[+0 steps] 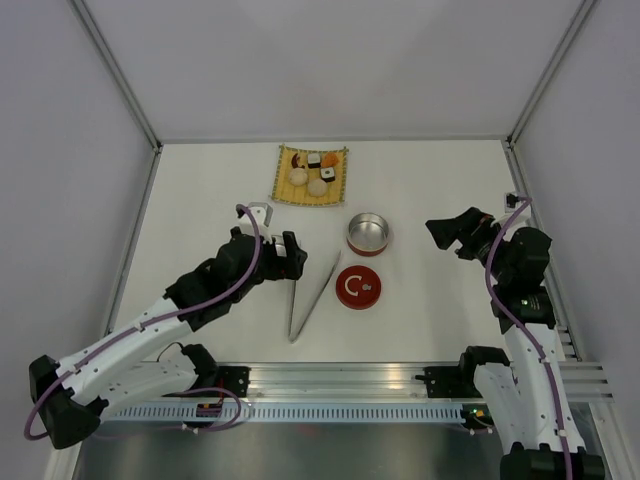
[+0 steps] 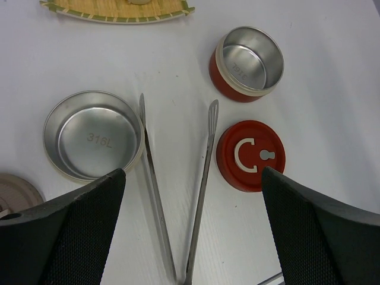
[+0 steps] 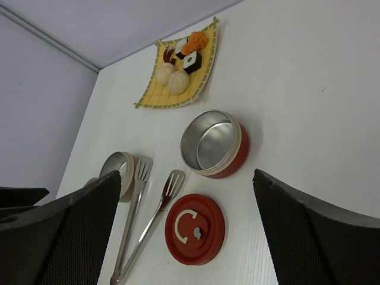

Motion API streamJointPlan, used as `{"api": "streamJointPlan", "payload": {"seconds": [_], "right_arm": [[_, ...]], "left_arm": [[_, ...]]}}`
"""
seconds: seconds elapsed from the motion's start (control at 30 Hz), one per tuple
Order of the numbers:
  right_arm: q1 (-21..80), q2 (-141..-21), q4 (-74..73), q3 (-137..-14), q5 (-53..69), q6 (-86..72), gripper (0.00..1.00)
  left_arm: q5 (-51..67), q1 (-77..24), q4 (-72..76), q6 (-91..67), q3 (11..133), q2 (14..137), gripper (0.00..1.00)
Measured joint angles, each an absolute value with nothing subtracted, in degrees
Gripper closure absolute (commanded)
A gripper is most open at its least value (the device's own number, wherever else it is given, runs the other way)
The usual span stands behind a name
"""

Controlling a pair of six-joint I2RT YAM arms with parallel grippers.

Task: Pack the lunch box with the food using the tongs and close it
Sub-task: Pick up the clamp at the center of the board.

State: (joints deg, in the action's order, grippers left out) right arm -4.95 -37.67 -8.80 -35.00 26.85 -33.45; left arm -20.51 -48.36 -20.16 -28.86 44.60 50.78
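The food (image 1: 313, 172) lies on a yellow bamboo mat (image 1: 285, 190) at the back of the table: white buns, black-wrapped rolls, an orange piece and a dark piece (image 3: 181, 62). In front of the mat stands the lunch box (image 1: 369, 251), an open red tin with a steel inside (image 2: 217, 65) (image 3: 237, 155). Its red lid (image 1: 358, 287) (image 2: 228, 160) (image 3: 196, 228) lies flat beside it. The tongs (image 1: 310, 295) (image 2: 206, 166) (image 3: 173, 181) rest on the table in a narrow V. My left gripper (image 1: 288, 254) (image 2: 193, 171) hovers open above them. My right gripper (image 1: 445, 232) (image 3: 187, 173) is open, right of the tin.
A shallow steel tray (image 2: 94, 135) (image 3: 116, 166) sits left of the tongs, under my left arm in the top view. A small grey disc (image 2: 15, 193) shows at its left. Enclosure walls ring the table, and a rail (image 1: 340, 380) runs along the near edge.
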Motion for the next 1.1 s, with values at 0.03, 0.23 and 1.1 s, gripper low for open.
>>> {"api": "streamJointPlan", "payload": {"seconds": [0.03, 0.23, 1.1], "right_arm": [[-4.8, -37.8, -8.8, -35.0, 26.6, -33.2, 0.02], [-4.7, -38.4, -10.0, -34.1, 24.1, -32.0, 0.02], [-4.2, -39.1, -13.9, -28.9, 20.4, -29.7, 0.02]], "left_arm": [[-20.8, -48.4, -20.5, -28.9, 44.6, 50.6, 0.0], [-20.8, -48.4, -21.4, -28.9, 44.6, 49.1, 0.01], [-19.4, -57.0, -25.8, -32.1, 45.9, 75.5, 0.01]]}}
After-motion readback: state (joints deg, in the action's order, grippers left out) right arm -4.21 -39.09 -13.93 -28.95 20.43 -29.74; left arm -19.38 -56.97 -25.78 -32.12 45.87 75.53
